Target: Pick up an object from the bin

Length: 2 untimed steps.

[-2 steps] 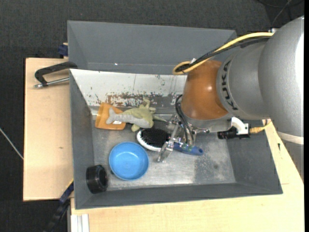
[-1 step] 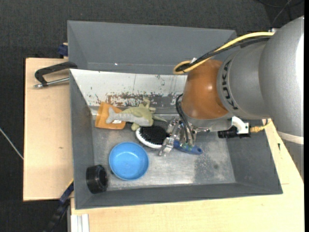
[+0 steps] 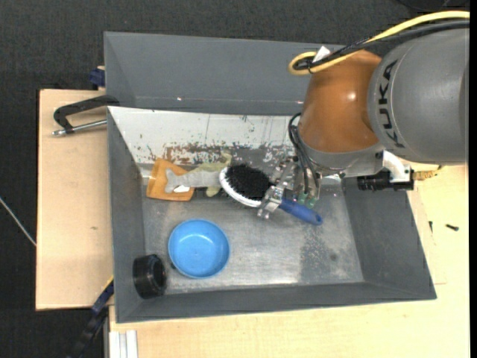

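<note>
Toward the front left of the grey bin (image 3: 387,230) sits 1 blue bowl (image 3: 197,248), well apart from me. Against the back wall lies an orange scoop-like piece (image 3: 165,181), and 1 black cylinder (image 3: 149,274) stands in the front-left corner. The hairbrush (image 3: 246,183) lies mid-bin, its black-bristled head just left of my gripper (image 3: 287,196) and its blue handle running beneath me. Whether my grip is spread or closed, I cannot tell.

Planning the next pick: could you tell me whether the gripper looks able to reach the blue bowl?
Probably yes: the blue bowl lies uncovered on the bin floor, apart from the gripper, with nothing over it.
</note>
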Each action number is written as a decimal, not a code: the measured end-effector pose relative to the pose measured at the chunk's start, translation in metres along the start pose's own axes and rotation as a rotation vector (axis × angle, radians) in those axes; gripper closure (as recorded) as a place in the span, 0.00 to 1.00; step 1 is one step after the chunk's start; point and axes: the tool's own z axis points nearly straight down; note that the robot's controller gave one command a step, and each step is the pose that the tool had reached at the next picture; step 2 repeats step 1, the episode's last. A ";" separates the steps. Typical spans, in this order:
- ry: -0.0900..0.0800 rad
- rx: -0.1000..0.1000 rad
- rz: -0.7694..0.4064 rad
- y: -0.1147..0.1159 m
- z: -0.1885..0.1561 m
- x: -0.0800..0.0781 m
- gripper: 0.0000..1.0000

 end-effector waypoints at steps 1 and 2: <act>-0.001 -0.001 0.022 0.010 -0.084 0.008 1.00; -0.001 -0.001 0.022 0.010 -0.084 0.008 1.00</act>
